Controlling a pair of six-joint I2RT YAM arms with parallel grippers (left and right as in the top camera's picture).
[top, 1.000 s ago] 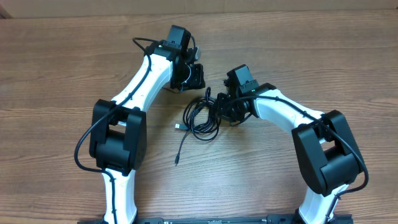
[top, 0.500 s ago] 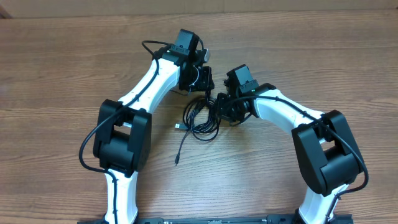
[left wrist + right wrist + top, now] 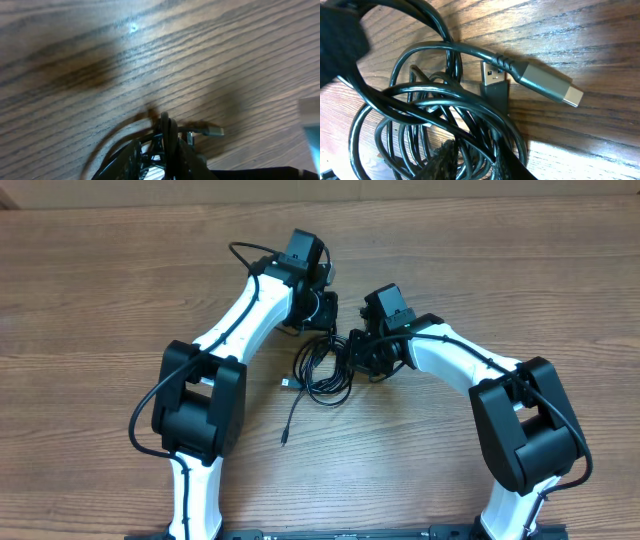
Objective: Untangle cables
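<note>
The cables lie as a black tangled coil in the middle of the table, with one loose strand trailing toward the front. My right gripper is shut on several strands at the coil's right edge; in the right wrist view its fingers clamp the loops. A grey plug and a USB plug lie beside them. My left gripper hovers at the coil's far edge. One strand runs between its fingers, lying against one finger with a gap showing on the other side.
The wooden table is all around. A silver-tipped plug lies just beyond the left fingers. The two wrists sit close together over the coil.
My left arm has swung right and toward the coil, and its jaws have narrowed around a strand. The right arm and the coil have not moved.
</note>
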